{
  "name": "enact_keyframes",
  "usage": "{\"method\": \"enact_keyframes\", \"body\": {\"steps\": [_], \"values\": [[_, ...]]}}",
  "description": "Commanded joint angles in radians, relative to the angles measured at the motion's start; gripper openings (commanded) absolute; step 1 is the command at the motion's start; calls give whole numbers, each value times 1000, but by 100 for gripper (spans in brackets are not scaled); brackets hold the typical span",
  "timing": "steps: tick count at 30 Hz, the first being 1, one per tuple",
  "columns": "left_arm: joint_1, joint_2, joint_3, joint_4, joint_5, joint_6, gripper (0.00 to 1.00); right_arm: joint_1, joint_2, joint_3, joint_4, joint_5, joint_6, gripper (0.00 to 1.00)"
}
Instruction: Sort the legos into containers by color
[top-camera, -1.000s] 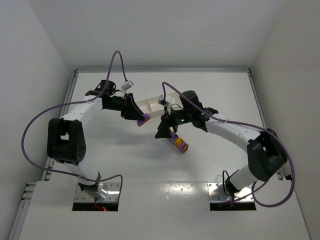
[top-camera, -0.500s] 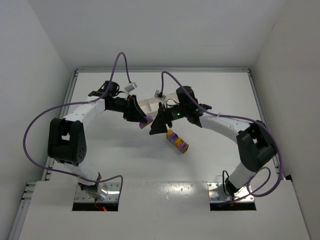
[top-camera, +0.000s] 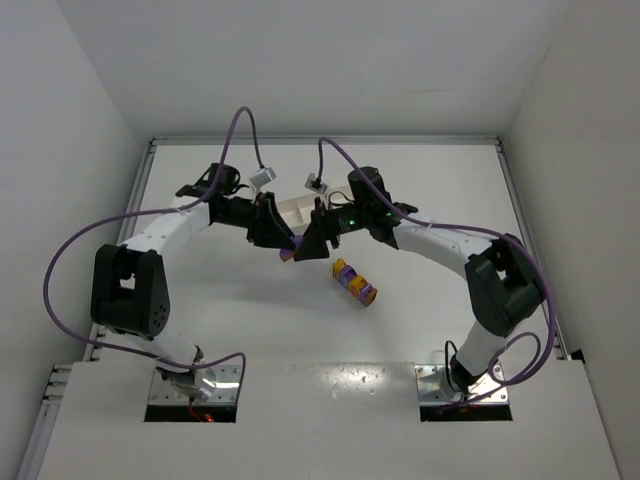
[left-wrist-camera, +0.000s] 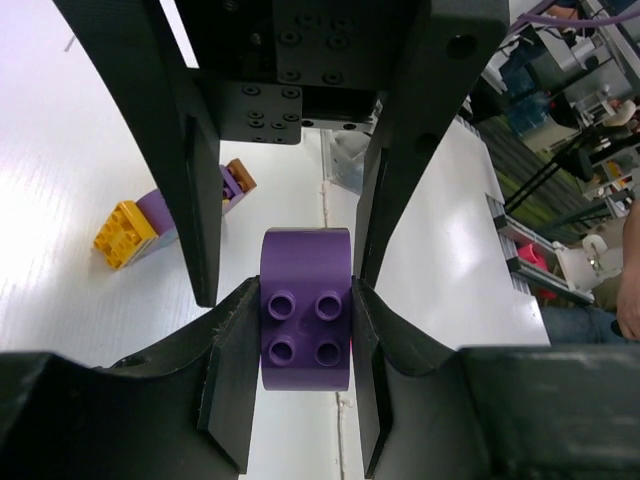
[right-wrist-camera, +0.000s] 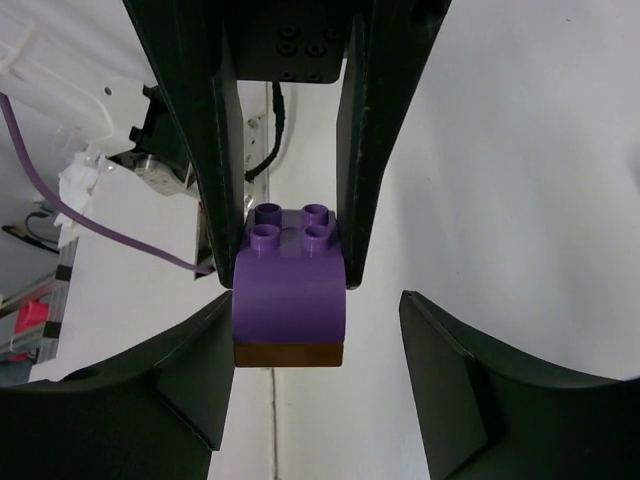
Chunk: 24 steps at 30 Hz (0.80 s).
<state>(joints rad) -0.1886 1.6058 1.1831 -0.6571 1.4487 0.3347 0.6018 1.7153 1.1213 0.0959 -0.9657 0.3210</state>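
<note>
Mid-table, just on the near side of the tray (top-camera: 290, 210), left gripper (left-wrist-camera: 302, 345) is pinching a purple brick (left-wrist-camera: 305, 300) with a brown piece (right-wrist-camera: 288, 354) stuck underneath. Right gripper (right-wrist-camera: 316, 330) has its jaws spread either side, I'd guess to split them by color. Another stack (top-camera: 354, 281) sits on the table nearby, to the right.

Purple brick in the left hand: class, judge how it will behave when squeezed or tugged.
Probably rigid: the purple brick looks undeformed while clamped in the left hand. Its smooth, rounded face may slip under a glancing grip. The brown piece beneath it looks like a separate brick, so a tug could well split the stack.
</note>
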Motion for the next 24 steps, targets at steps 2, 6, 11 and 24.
{"method": "enact_keyframes", "body": {"steps": [2, 6, 11, 24], "values": [[-9, -44, -20, 16, 107, 23, 5, -2, -5, 41, 53, 4, -26, 64], [-9, -53, -20, 16, 107, 23, 5, -2, -5, 41, 64, -17, -26, 49], [-9, -53, -20, 16, 107, 23, 5, 7, -14, 31, 73, -62, -26, 22], [66, -12, 47, 7, 98, 52, 5, 50, -145, -78, -54, -73, -222, 0]]}}
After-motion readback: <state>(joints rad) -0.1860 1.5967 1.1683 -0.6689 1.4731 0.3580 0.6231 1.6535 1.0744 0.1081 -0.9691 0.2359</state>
